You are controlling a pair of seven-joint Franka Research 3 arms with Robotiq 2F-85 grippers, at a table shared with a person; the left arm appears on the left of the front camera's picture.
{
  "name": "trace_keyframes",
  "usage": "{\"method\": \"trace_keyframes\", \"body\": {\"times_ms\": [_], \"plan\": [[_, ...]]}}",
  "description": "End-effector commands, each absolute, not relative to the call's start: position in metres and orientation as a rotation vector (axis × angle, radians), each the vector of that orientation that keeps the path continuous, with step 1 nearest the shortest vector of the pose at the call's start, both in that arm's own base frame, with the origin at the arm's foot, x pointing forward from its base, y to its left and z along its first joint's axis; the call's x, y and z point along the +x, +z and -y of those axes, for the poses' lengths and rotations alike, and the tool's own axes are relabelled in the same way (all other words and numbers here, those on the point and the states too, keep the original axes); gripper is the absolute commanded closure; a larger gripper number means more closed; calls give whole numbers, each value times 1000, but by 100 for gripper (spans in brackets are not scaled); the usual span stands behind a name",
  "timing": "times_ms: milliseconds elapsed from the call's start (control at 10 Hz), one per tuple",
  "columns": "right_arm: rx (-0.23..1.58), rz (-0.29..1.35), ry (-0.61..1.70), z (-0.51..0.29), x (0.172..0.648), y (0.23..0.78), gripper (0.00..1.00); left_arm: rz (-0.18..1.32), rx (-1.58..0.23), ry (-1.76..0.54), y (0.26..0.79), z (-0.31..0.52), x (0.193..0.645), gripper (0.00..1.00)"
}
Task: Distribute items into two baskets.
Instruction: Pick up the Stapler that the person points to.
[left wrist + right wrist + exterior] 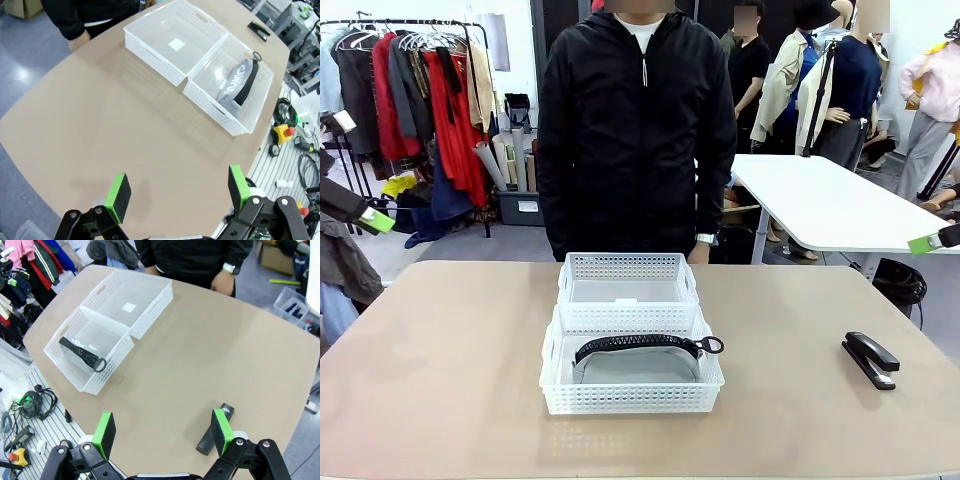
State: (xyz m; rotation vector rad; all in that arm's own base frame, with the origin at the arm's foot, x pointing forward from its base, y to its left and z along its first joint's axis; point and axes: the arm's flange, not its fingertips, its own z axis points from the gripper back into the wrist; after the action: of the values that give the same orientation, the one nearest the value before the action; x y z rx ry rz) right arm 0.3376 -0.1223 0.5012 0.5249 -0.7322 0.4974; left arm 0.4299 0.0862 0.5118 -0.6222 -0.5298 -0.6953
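Across the big tan table (440, 380) stands a person (635, 130) in a black jacket, close to the far edge. Two white baskets sit in the middle, touching, one behind the other. The far basket (620, 266) has a small white sticker on its see-through bottom, which the two wrist views show best. The near basket (630, 398) holds the grey pouch (635, 368), standing upright with its black zipper and ring pull on top. From the front the grey cloth is easy to see. In the right wrist view the zipper and ring stand out and the cloth is hard to make out.

The black stapler (870, 360) lies on the bare table, well off to the robot's right of the baskets. In the right wrist view one green finger covers part of it. In the left wrist view it is tiny, up at the top edge.

The left gripper (177, 192) hangs over bare table with its jaws wide apart, holding nothing. The right gripper (162, 432) has its jaws wide apart too, holding nothing, and looks down at the stapler. From the front a green tip of each pokes in at the sides, the rest cut off.
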Motion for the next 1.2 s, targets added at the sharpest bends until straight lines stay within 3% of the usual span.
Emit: {"method": "trace_keyframes", "body": {"times_ms": [0, 1100], "plan": [[532, 738, 502, 122, 337, 502, 0, 561, -633, -737, 509, -81, 429, 0], [532, 738, 502, 122, 337, 502, 0, 580, -625, -757, 513, -84, 431, 0]]}}
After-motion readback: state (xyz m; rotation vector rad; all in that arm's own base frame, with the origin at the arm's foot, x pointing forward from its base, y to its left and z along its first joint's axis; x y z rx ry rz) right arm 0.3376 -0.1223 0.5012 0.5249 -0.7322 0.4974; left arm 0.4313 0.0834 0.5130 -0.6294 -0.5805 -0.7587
